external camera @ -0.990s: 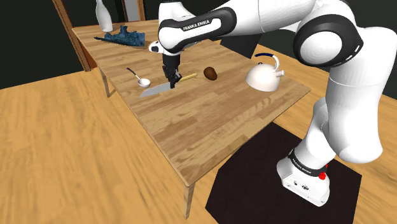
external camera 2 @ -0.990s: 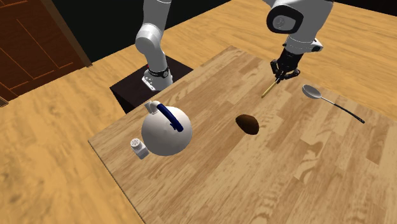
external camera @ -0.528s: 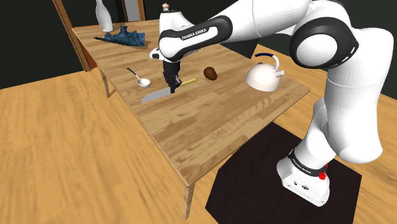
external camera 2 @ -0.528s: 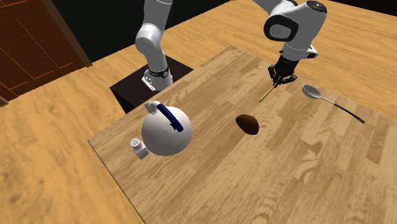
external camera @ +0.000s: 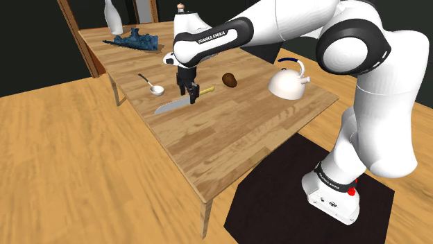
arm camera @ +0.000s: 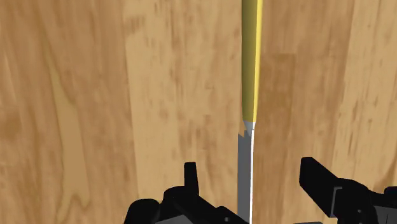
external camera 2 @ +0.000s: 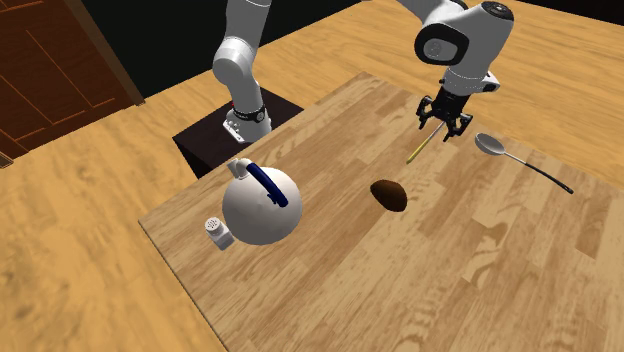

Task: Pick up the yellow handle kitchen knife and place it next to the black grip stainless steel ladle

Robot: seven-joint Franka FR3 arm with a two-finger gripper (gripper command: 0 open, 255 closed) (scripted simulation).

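knife lies on the tabletop, blade toward the ladle and yellow handle pointing away toward the brown lump. from the second exterior view the blade end of the knife sits near the ladle bowl, the two apart, not touching. the jaws stand open directly over it. in the wrist view the two black fingertips are spread wide to either side of the knife, straddling the blade just short of where grey metal meets the handle, with wood showing between each finger and the blade. so nothing is gripped; the knife rests on its own weight. my reading: it sits where the task wants it, alongside the ladle, and the spread leaves the blade free of both fingers. arm pose: it reaches from the stand across the tabletop, forearm running roughly level above the wood, wrist bent so the hand points nearly straight down, finger line set crosswise to the knife's length. hand is low, close over the blade. kettle stands well apart, nearer the stand, out of the way. risk, as i judge it: any sideways drift at this height could nudge the blade toward the ladle.
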